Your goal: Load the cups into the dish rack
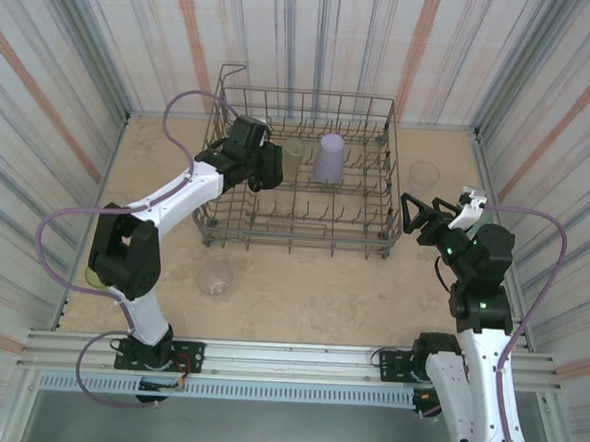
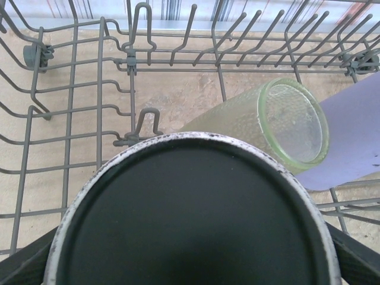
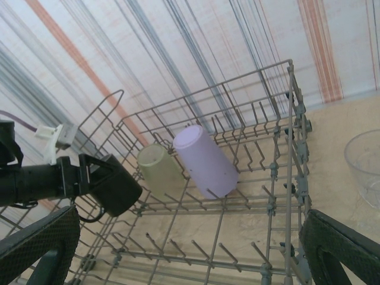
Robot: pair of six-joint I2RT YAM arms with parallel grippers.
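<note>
Cups: 2 clear tumblers stand on the table (image 1: 310, 297), one near-left of the dish rack (image 1: 308, 95), one beyond its right end. Left gripper (image 1: 258, 163) clamps the dark mug (image 2: 190, 219) inside the rack's left end. Olive-yellow cup (image 1: 292, 161) and lavender cup (image 1: 330, 158) stand mid-rack. Right gripper (image 1: 422, 217) hangs wide and empty right of the rack.

The dish rack (image 1: 378, 176) holds a lavender cup (image 1: 330, 157) and an olive cup (image 1: 294, 160).
The left gripper (image 1: 262, 165) holds a dark mug (image 1: 270, 171) inside its left end; the right gripper (image 1: 422, 215), jaws apart, hangs off its right side.

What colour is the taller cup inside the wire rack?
The tall tumbler is lavender; best in right wrist view.
</note>
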